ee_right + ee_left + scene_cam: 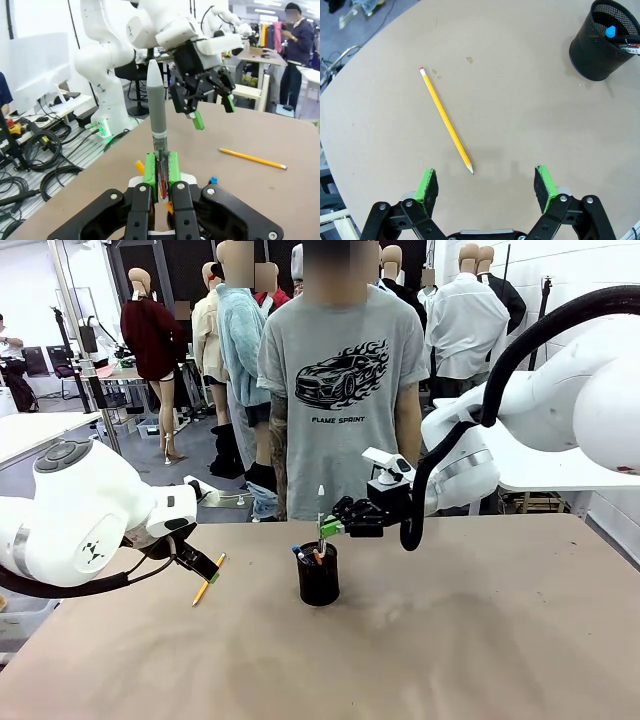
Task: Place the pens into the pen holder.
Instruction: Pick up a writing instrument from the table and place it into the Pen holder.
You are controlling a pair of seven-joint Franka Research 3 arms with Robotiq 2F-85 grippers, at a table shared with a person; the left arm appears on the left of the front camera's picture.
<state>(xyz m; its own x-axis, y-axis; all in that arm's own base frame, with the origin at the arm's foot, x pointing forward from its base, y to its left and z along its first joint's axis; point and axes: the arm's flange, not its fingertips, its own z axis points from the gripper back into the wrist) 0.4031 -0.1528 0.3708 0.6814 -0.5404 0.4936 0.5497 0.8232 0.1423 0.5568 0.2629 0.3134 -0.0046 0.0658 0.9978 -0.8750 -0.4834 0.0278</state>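
The right gripper (161, 167) fills the foreground of its wrist view, its green pads pressed onto the lower part of a white-and-grey pen (156, 100); the pen stands upright, most of its length rising above the fingertips. From the front, this gripper (331, 528) holds the pen (321, 502) directly over the mouth of the black mesh pen holder (318, 580), which sits near the middle of the table (480, 640); whether the pen's lower end has entered the cup cannot be told. A blue-capped pen (298, 553) already leans inside the holder.

The left gripper (486, 185) has its jaws spread wide and empty; the yellow pencil (446, 120) lies flat on the table, its sharpened tip in the gap between the two pads, nearer the left one and touching neither, its eraser end pointing away. In the same view the pen holder (600, 45) stands well apart at the upper right, the blue cap (611, 31) showing inside it; from the front, the left gripper (205, 568) hangs just beside the pencil (209, 580).
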